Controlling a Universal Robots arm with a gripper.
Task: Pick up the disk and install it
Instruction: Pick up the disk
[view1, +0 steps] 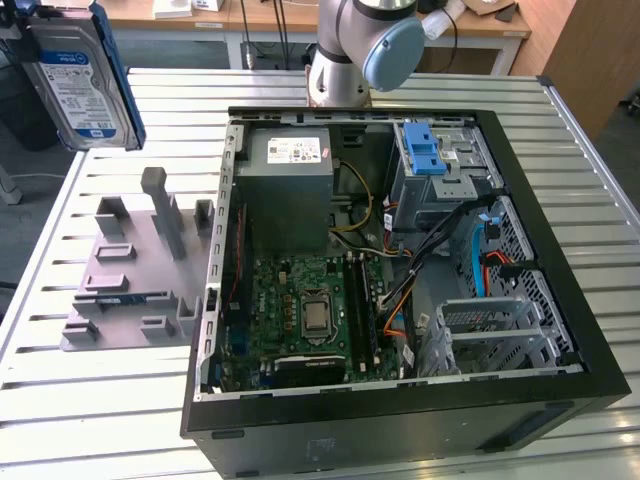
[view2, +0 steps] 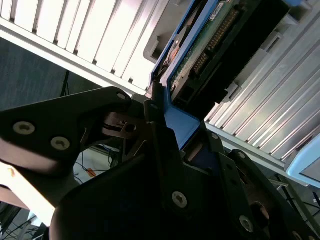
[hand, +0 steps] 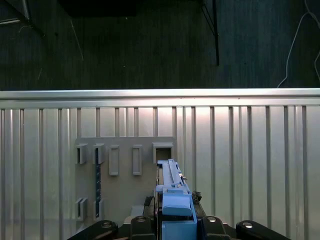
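Exterior view, big to small: what's on the bench? — ops

Slatted metal table (view1: 100, 420). Open computer case (view1: 400, 425) lying flat on it, centre of frame out to 4 o'clock. Inside the case: power supply (view1: 285, 190) at 11 o'clock, motherboard (view1: 300, 310) at 7, drive cage (view1: 440, 170) with a blue latch at 1. Grey fixture plate (view1: 120, 290) sits just beside the case, at its 9 o'clock. — eng

And the disk? — ops

The disk (view1: 78, 75) is in the air at 10 o'clock of the frame, on edge with the label facing the camera. It's well apart from the drive cage. First wrist view has it hanging above the fixture plate. — eng

Gripper? — ops

Second wrist view: gripper (view2: 175, 131) is clenched on the disk's blue end bracket, with black fingers (view2: 159, 145) on either side of the plastic. The green circuit-board side is exposed. — eng

Handling? — ops

My read:
- **Weight and stiffness:** metal body, dense for its size, fully rigid.
- **Fragility:** shock-sensitive inside, and the bare board shouldn't be pinched or knocked.
- **Surface:** the smooth metal faces look slippery.
- **Current grip:** the plastic bracket gives better bite but can flex. Held at one end, the body is a long lever and could tilt in the fingers.
- **Where to hold:** end bracket or blue side rails. — eng
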